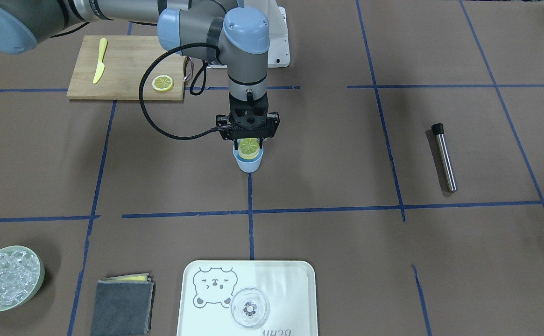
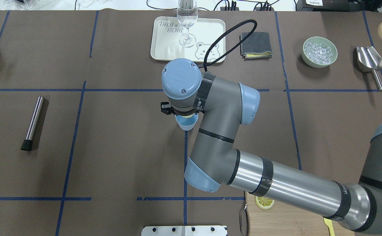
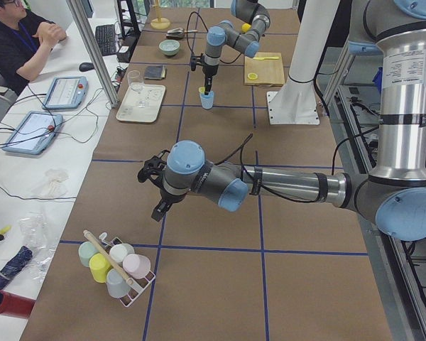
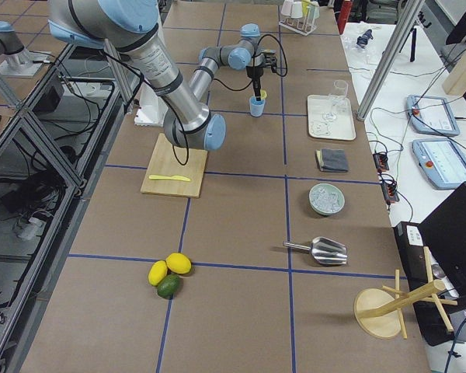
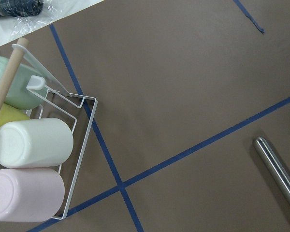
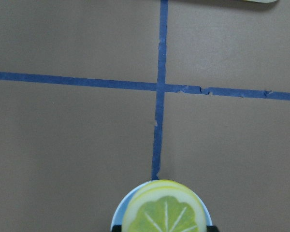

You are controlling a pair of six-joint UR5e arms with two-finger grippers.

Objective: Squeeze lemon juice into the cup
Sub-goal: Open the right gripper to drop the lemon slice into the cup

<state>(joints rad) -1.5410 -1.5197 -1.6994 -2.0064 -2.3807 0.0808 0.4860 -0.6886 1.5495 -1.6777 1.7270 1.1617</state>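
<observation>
Fingers [image 1: 237, 141] of the right gripper [image 1: 248, 142] are opening around the lemon [image 1: 248, 147], the slice still between them, on edge, face to the front camera, right over the cup [image 1: 248, 164] with its lower edge at the blue mouth. Same view: a second slice [image 1: 163, 83] and a yellow knife [image 1: 100, 60] lie on the board [image 1: 127, 56], the green bowl [image 1: 41, 282] is heaped with clear ice, and a clear glass [image 1: 250, 308] stands on the tray [image 1: 295, 289] beside a bear drawing. Overhead now: the wrist hides the grip, only the cup's near rim peeks out, and the tray's lettering ends in "BEAR". From the left end, the left gripper [image 3: 157, 195] hangs above the table near a wire rack [image 3: 145, 283] of cups, and how its fingers are set, can't tell. From the right end, the slice is a yellow speck just above the cup. Left wrist camera: no fingers in shot, just the rack holding green, yellow, white and pink cups on their sides, and a steel rod at the right. Right wrist camera: lemon at the bottom edge, blue rim ringing it, a dark fingertip either side.
</observation>
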